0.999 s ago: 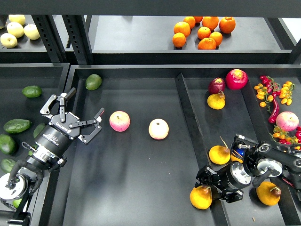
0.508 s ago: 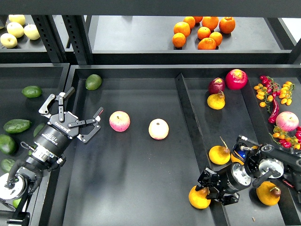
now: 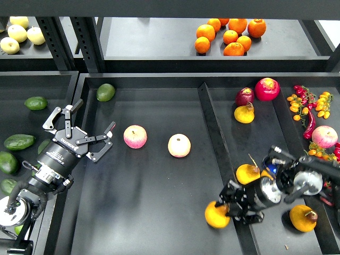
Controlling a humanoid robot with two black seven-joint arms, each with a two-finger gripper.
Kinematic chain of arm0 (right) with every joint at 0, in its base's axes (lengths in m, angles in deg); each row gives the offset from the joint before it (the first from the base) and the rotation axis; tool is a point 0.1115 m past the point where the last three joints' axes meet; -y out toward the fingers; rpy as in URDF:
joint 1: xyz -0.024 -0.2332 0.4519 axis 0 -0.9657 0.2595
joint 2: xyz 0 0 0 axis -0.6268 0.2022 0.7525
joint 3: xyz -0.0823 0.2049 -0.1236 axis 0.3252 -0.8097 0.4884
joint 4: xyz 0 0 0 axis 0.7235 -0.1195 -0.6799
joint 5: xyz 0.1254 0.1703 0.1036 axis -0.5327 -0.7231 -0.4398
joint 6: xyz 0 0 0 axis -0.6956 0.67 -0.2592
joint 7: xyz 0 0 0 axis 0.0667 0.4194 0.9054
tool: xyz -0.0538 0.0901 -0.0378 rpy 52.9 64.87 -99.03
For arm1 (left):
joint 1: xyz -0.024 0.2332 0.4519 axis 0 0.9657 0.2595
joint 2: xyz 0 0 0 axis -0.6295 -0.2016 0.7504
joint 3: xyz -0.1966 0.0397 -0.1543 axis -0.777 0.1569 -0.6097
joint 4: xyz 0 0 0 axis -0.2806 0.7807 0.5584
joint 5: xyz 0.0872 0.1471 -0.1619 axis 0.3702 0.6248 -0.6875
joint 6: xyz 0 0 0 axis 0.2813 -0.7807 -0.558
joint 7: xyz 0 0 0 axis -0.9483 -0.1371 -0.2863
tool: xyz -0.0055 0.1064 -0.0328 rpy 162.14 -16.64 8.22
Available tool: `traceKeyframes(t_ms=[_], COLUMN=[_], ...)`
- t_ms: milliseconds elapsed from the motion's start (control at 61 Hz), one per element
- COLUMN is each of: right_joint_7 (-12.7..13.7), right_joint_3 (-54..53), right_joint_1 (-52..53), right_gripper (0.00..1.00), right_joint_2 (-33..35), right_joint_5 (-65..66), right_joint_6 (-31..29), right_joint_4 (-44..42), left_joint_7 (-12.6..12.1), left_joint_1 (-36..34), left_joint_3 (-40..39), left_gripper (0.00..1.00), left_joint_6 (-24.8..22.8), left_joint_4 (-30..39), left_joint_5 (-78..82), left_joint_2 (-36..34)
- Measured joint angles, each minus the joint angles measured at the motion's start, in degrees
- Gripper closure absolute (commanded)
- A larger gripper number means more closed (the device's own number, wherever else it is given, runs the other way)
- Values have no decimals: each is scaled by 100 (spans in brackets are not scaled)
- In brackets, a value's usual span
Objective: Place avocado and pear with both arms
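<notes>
A wide black tray surface filled the middle of the head view, split by a raised divider running from 12 toward 5 o'clock. Above it a dark shelf held a cluster of oranges at 1 o'clock and pale yellow fruit at 11 o'clock.

The left arm entered from 8 o'clock. Its left claw hung over the tray's left rim with fingers spread wide apart and nothing between them. The right arm entered from 4 o'clock. Its right claw lay low across the divider, closed around the pear, which sat at 5 o'clock just on the left side of the divider.

The avocado, dark and elongated, rested in the left compartment at 9 o'clock, apart from the left claw. A lighter green avocado lay at the tray's upper left corner.

Two pink-and-yellow apples sat side by side near the center. More yellow pears lay in the right compartment.
</notes>
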Motion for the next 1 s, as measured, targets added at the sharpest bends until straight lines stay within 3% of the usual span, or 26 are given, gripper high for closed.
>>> traceKeyframes(t_ms=[442, 999], right_joint_7=[1, 0], right_joint_3=[337, 157], right_joint_1=[-363, -1147], right_gripper=[82, 80], right_joint_2=[1240, 1048], right_joint_5=[-171, 308], right_joint_6=[0, 0], right_joint_4=[206, -206], left_joint_7=[0, 0], left_joint_1=[1, 12], left_joint_3=[3, 0], left_gripper=[1, 1], left_joint_6=[0, 0], left_joint_4=[-13, -3], left_joint_5=[0, 0], left_joint_2=[0, 0])
